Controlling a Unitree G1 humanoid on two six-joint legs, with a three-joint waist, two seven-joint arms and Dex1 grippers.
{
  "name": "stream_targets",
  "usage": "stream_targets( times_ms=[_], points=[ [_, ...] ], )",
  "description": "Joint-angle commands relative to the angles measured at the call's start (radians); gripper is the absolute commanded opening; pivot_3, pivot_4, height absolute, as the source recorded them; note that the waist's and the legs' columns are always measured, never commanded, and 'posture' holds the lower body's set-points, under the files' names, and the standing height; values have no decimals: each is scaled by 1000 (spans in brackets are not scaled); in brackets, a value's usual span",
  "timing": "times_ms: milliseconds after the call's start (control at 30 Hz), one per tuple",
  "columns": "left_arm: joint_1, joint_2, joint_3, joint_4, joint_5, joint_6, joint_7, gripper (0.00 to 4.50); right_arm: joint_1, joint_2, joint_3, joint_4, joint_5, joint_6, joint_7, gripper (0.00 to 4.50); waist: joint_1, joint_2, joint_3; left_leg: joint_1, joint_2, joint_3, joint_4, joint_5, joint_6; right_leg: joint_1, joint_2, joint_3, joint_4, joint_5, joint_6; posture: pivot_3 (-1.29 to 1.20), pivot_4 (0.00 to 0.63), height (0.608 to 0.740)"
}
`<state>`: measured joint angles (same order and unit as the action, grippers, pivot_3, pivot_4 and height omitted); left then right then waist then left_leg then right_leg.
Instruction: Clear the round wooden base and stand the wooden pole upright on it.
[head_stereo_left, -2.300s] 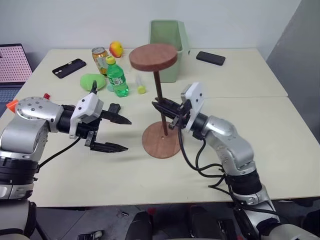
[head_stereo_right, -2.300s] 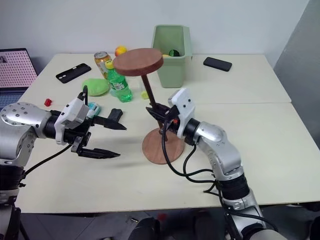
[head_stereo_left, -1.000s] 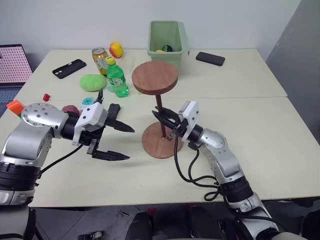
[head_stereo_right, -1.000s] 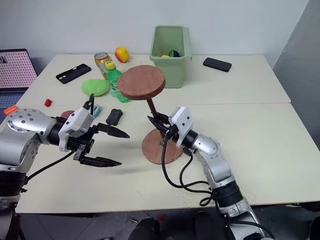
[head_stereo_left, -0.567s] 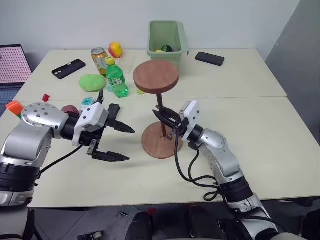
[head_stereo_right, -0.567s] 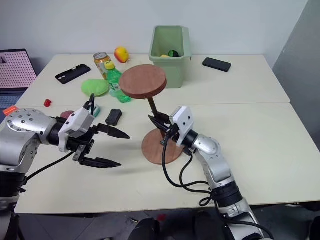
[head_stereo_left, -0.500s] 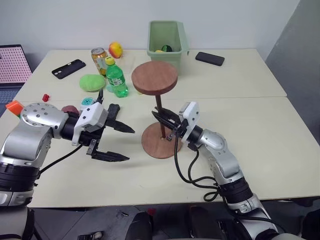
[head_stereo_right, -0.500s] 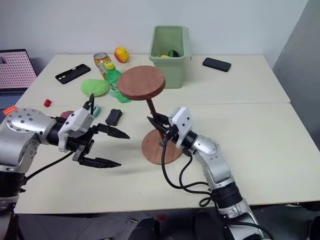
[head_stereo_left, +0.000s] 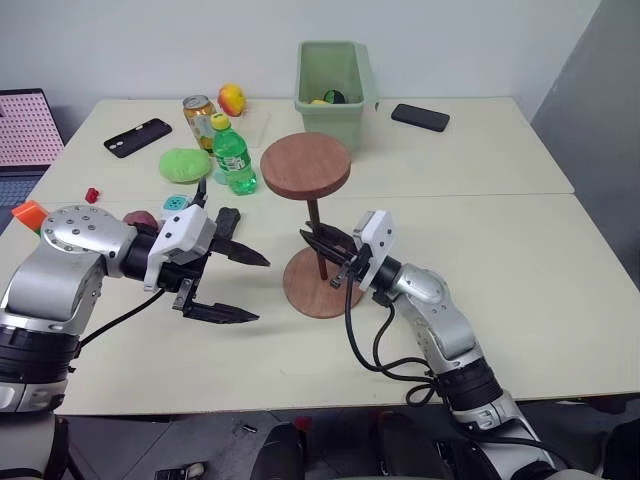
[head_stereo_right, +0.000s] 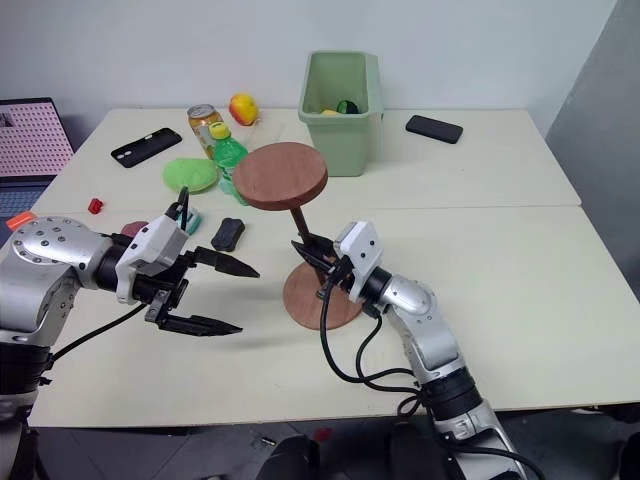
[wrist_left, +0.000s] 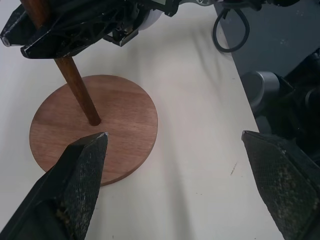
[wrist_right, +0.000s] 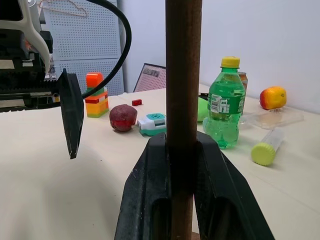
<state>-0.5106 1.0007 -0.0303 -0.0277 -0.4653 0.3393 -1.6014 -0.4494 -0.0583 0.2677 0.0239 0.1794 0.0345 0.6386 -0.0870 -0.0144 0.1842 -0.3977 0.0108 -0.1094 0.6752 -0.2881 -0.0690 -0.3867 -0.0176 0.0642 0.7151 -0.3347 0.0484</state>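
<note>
No text, brand or number can be read anywhere. The green bottle (wrist_right: 223, 104) carries a white and green label, but its print is too small to make out. The can (head_stereo_left: 199, 108) on the surface bears coloured markings that stay illegible as well.

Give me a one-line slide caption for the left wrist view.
Right gripper shut on the wooden pole, its foot at the round wooden base centre hole.
</note>
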Motion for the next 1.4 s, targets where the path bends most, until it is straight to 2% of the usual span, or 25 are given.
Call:
stream_targets(
  times_ms=[33, 500, 567, 600, 900, 1067, 1133, 1233, 1400],
  points=[
    [4, 19, 40, -17, -14, -6, 0, 4500, 60, -33, 22, 47, -19, -3, 30, 227, 0, 0, 0, 0, 0, 0, 0, 0, 0, 0, 0, 0, 0, 0, 0, 0, 150, 740],
    [-7, 11, 30, -12, -16, -2, -1, 4500, 60, -43, 31, 32, -21, -6, 37, 227, 3, 0, -1, 1, 0, 0, 0, 0, 0, 2, 0, 0, -1, 0, 0, 0, 150, 740],
    [-6, 0, 23, -9, -11, -7, 7, 4500, 49, -44, 31, 17, -16, 16, 37, 927, 3, 0, -1, 1, 0, 0, 0, 0, 0, 2, 0, 0, -1, 0, 0, 0, 150, 740],
    [-5, -7, 21, -8, -9, -11, 12, 4500, 42, -43, 28, 11, -13, 26, 33, 1030, 3, 0, -1, 1, 0, 0, 0, 0, 0, 2, 0, 0, -1, 0, 0, 0, 150, 740],
    [-3, -34, 21, 3, -6, -18, 29, 4500, 16, -58, 3, -50, 19, 87, 33, 3322, 0, 0, 0, 0, 1, 0, 0, 0, 0, 0, 1, 0, 0, 0, 0, 0, 150, 740],
    [8, -51, 24, 12, 0, -37, 44, 4500, 64, -153, -24, -170, 54, 177, 81, 4283, 3, 0, 0, 0, 0, 0, 0, 0, 0, 0, 0, 1, 0, 0, 0, 0, 150, 740],
    [21, -73, 28, 17, 10, -55, 76, 4500, 91, -215, -44, -227, 73, 223, 107, 4449, 8, 0, 0, -1, 0, 0, 0, 0, 0, 0, 0, 0, -1, 0, 0, 0, 150, 740],
    [39, -116, 36, 28, 20, -66, 147, 4500, 131, -332, -100, -316, 111, 285, 154, 4449, 11, 0, 0, -1, -1, 0, 0, 0, 1, 1, -1, 0, -2, 0, 0, 0, 150, 740],
    [92, -133, 48, 19, 17, -26, 212, 4500, 189, -501, -214, -439, 211, 384, 222, 4449, 6, 0, 0, -1, 0, 0, 0, -1, 1, 0, -1, 0, -1, 0, 0, 0, 150, 740]
  ],
)
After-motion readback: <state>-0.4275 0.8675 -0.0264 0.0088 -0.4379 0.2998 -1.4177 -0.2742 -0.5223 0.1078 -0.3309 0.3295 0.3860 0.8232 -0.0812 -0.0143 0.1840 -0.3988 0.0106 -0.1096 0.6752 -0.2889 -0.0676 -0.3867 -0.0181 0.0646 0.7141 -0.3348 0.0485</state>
